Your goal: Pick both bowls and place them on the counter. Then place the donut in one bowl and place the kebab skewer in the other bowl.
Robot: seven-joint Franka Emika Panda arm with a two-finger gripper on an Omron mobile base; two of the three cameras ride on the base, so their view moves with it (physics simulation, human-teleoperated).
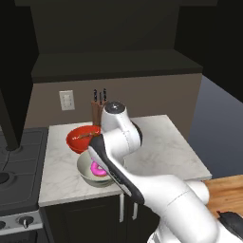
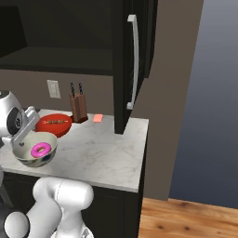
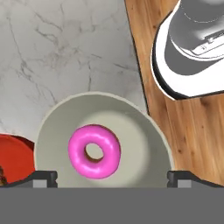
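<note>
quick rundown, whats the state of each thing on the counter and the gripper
cream-grey bowl: upright on the marble counter near its front edge, holding the donut
pink donut: lying flat in the cream-grey bowl
red bowl: upright on the counter behind the cream-grey bowl, holding the skewer
kebab skewer: lying across the red bowl
gripper: open, empty, above the donut
knife block: upright by the wall

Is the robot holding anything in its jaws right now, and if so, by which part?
Nothing is held. The jaws of the gripper stand wide open above the cream-grey bowl, and the donut lies loose inside it.
</note>
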